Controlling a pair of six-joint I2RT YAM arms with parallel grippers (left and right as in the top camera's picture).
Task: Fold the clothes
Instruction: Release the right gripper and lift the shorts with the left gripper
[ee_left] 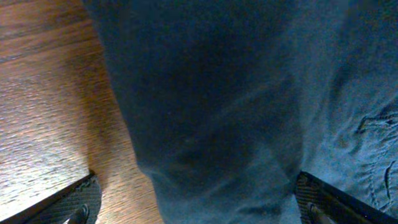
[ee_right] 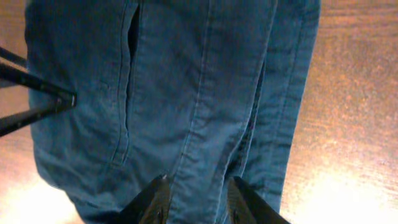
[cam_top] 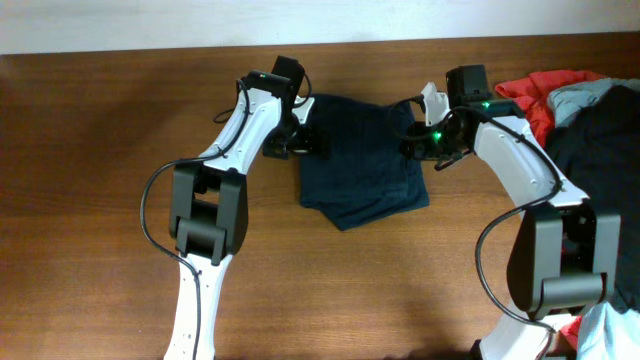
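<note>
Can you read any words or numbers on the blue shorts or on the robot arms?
None can be read. The dark navy-blue fabric shorts show only seams and wrinkles, no label or print. The white and black robot arms carry no lettering that shows from overhead; any small marks are too tiny to tell.

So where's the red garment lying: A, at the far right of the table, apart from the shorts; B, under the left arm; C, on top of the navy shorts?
A: the red garment lies at the far right, well apart from the navy shorts in the middle.
</note>
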